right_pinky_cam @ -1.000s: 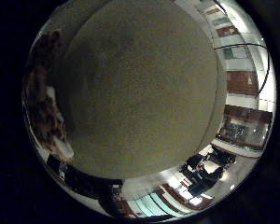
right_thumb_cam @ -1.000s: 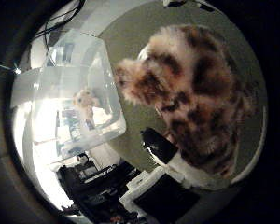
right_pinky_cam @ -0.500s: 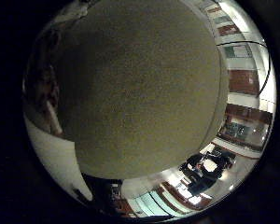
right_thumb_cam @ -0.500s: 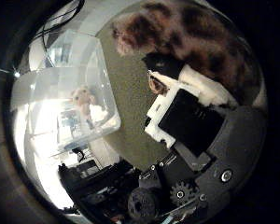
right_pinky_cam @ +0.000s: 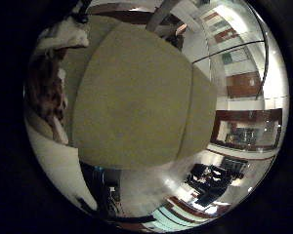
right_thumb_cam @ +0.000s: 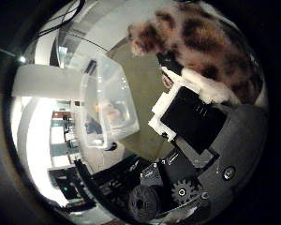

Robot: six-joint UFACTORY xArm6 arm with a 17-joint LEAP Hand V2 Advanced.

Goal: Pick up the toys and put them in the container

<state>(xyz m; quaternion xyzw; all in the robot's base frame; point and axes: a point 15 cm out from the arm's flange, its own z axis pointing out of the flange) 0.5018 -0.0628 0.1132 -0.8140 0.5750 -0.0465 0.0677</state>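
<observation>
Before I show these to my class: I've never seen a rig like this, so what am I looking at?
Both pictures come from tiny wide-angle cameras on a robot hand's palm, one by the thumb, one by the little finger. The white and black blocks and gears are the hand itself. Its fingers are curled round a spotted plush toy. Below lies an olive-green table. On it stands a clear plastic container with another small toy already inside.

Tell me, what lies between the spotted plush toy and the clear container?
Only bare olive table surface lies between the spotted plush toy and the clear container, seen in the thumb side view.
</observation>
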